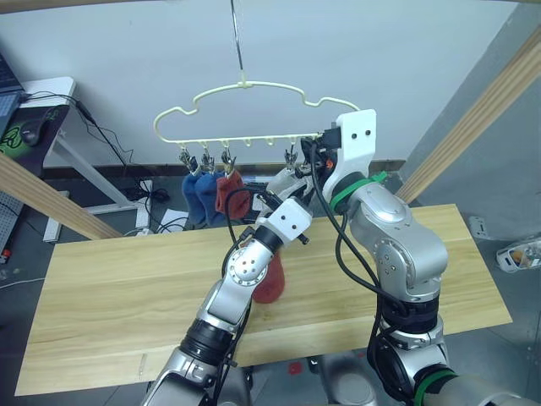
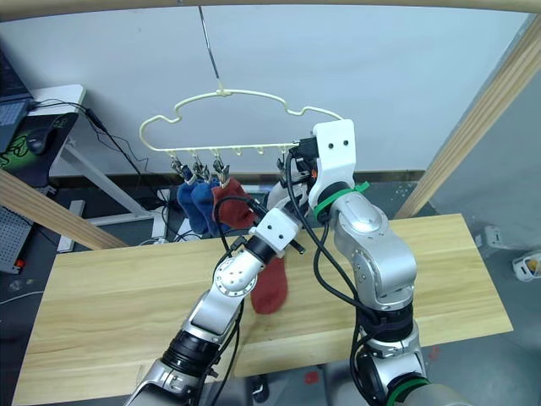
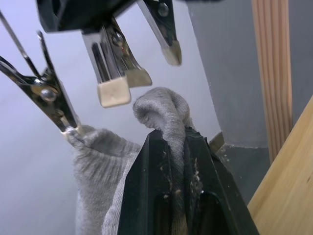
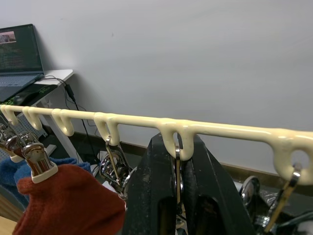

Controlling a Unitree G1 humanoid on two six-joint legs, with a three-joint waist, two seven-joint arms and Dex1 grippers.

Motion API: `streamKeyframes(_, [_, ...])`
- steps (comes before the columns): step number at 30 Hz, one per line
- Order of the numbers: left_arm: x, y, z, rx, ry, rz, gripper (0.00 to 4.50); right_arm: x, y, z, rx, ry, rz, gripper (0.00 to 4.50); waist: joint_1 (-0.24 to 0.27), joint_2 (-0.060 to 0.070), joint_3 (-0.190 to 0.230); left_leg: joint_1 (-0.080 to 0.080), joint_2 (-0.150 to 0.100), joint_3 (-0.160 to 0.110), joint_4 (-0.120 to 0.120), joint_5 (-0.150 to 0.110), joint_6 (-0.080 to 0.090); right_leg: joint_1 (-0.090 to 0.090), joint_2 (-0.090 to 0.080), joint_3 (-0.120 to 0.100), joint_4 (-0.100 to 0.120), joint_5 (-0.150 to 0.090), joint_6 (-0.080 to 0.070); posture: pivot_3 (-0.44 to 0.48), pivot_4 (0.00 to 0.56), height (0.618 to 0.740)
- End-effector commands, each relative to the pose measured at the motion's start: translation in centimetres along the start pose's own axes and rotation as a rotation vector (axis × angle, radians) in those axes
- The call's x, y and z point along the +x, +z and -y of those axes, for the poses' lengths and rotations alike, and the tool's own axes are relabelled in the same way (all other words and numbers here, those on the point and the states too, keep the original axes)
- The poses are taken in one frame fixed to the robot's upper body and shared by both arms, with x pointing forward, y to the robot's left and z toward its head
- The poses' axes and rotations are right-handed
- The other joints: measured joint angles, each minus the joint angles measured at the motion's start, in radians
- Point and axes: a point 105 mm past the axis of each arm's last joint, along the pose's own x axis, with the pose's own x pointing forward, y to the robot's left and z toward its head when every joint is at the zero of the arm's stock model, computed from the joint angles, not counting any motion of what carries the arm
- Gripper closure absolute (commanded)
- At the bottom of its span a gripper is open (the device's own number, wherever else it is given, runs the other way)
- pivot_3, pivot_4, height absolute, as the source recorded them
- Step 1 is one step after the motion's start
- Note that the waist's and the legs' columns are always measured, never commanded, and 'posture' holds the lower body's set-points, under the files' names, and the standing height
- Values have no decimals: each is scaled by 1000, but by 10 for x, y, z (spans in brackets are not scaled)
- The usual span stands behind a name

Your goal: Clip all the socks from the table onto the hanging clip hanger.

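The pale-yellow clip hanger (image 1: 254,85) hangs above the table (image 1: 110,288). Two blue socks (image 1: 199,196) and a rust-red sock (image 1: 230,193) hang from its left clips. A light grey sock (image 3: 98,166) hangs from a clip (image 3: 49,98) further right. My left gripper (image 3: 173,142) is shut on another grey sock (image 3: 164,110), holding it just below an open clip (image 3: 115,93). My right gripper (image 4: 177,161) is shut on that clip's upper end, right under the hanger's bar (image 4: 220,129). A second rust-red sock (image 1: 269,279) lies on the table behind my left forearm.
Slanted wooden beams stand at the left (image 1: 42,199) and right (image 1: 482,110) of the table. A white desk (image 1: 51,89) with a laptop (image 4: 17,49) is at the far left, with cables on the floor behind the table.
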Motion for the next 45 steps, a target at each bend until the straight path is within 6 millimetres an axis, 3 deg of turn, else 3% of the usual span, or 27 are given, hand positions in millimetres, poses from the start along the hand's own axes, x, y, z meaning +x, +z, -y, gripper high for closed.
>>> streamKeyframes(1, [4, 11, -4, 9, 13, 41, 4490, -6, 27, -16, -25, 62, 107, 4500, -1, 0, 0, 0, 0, 0, 0, 0, 0, 0, 0, 0, 0, 0, 0, -261, 303, 740])
streamKeyframes(25, [8, 19, -17, 48, 79, 70, 4490, -6, 17, -10, -192, 20, 70, 4500, -1, 0, 0, 0, 0, 0, 0, 0, 0, 0, 0, 0, 0, 0, 0, -257, 303, 740])
streamKeyframes(38, [10, 22, -20, 65, 99, 87, 4490, -6, 10, -9, -192, 7, 35, 4500, 0, 0, 0, 0, 0, 0, 0, 0, 0, 0, 0, 0, 0, 0, 0, -251, 299, 740])
streamKeyframes(41, [11, 21, -20, 66, 100, 88, 4500, -6, 10, -9, -165, 4, 38, 3652, 0, 0, 0, 0, 0, 0, 0, 0, 0, 0, 0, 0, 0, 0, 0, -250, 295, 740])
streamKeyframes(45, [12, 21, -19, 65, 101, 90, 4500, -5, 13, -10, -133, 9, 49, 2120, 0, 0, 0, 0, 0, 0, 0, 0, 0, 0, 0, 0, 0, 0, 0, -250, 294, 740])
